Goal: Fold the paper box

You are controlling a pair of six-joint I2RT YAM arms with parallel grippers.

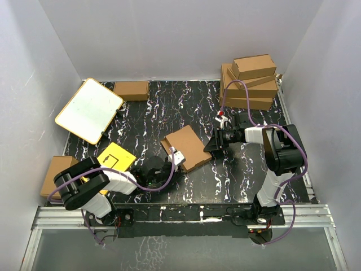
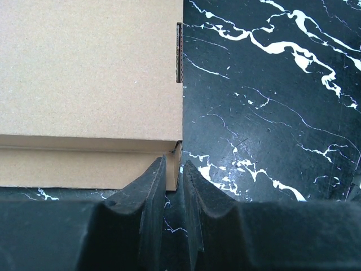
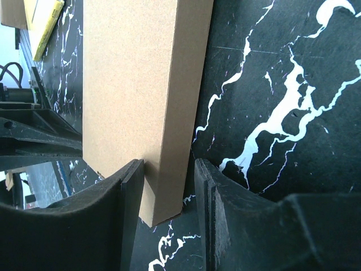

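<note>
While the box (image 1: pixel 186 148) lies mid-table with its lid down but one side still open (a closing step, I judge), your right gripper (image 1: pixel 215 142) straddles its corner, fingers spread either side. Your left gripper (image 2: pixel 174 186), nearly pressed together, nips the front wall, seen only from the wrist. Next: press evenly.

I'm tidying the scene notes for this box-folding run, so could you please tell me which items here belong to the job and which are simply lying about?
Part of the job:
- paper box at the table's centre
- left gripper at its near-left corner
- right gripper straddling its right edge

Lying about:
- white board
- yellow card
- stacked boxes
- small box
- box beside left arm
</note>
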